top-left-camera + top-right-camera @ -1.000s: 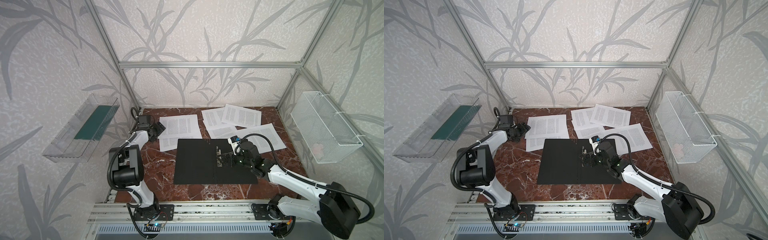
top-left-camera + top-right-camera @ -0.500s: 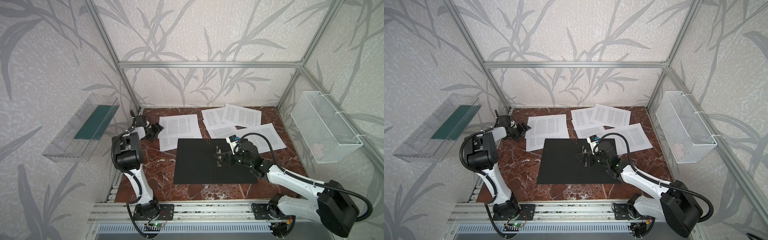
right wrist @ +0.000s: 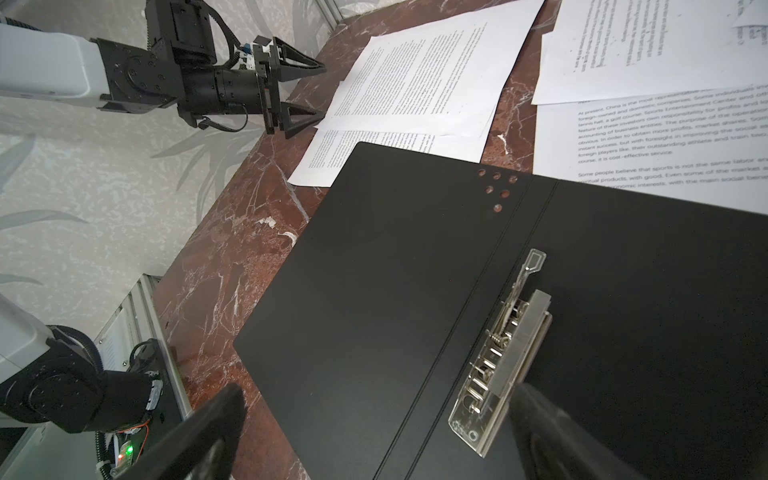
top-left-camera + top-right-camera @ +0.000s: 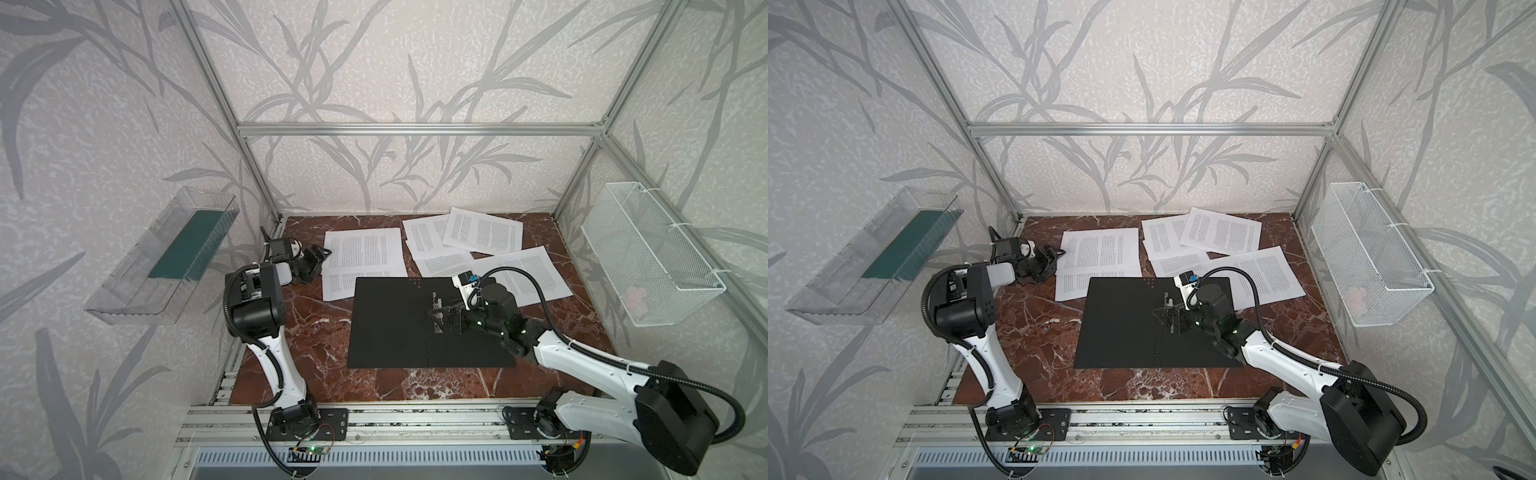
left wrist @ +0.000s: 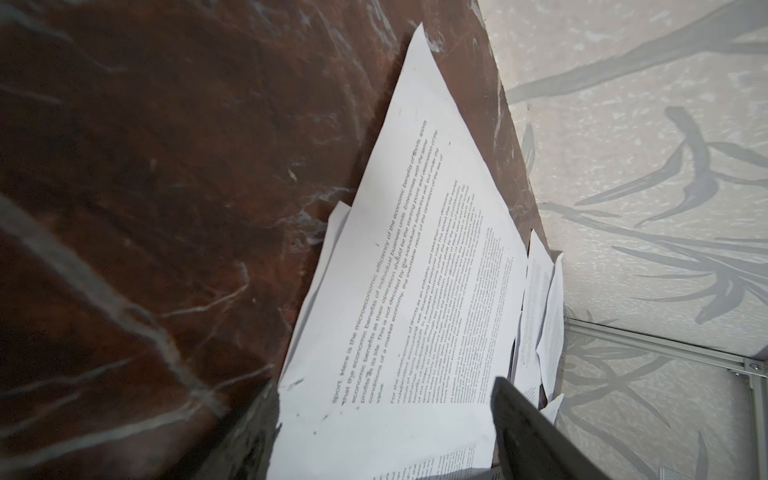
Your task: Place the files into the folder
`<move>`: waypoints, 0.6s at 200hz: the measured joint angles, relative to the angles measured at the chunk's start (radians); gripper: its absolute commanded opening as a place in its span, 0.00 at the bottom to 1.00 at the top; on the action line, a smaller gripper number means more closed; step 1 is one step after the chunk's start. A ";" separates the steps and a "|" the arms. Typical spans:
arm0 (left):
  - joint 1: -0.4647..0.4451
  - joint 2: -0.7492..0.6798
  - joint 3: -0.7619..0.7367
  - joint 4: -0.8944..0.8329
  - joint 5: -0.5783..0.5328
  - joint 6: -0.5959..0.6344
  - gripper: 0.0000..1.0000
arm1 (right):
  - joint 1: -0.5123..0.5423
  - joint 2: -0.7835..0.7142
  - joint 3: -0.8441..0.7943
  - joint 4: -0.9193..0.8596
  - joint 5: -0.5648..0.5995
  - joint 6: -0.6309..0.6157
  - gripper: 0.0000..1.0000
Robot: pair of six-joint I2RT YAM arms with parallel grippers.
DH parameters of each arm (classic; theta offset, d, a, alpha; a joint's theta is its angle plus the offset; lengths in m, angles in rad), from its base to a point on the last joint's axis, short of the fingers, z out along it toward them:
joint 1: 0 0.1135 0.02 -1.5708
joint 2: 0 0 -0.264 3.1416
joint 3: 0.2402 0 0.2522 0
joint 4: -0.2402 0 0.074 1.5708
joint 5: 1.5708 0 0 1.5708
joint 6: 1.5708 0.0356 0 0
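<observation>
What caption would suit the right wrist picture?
Right pincer, open, above the metal clip of the open black folder; printed sheets lie beyond.

Just beyond the right claw (image 4: 437, 320), the folder (image 4: 390, 324) covers the near edges of the files (image 4: 361, 253); under the claw, its clip (image 4: 435, 297) is partly hidden.

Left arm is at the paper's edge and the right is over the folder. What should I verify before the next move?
1. Folder open flat, black inside up: ok.
2. Metal clip raised enough to take paper: cannot tell.
3. Left gripper open at the nearest sheet edge, nothing held: ok.
4. Right gripper open above the clip, nothing held: ok.
5. Nearest sheet free to lift, lying on top: ok.
6. Lower sheet clear of the folder: not ok, its corner lies under the cover.
</observation>
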 measured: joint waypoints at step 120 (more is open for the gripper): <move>-0.052 0.004 -0.090 0.276 0.143 -0.158 0.74 | 0.001 0.008 0.000 -0.010 -0.001 0.000 0.99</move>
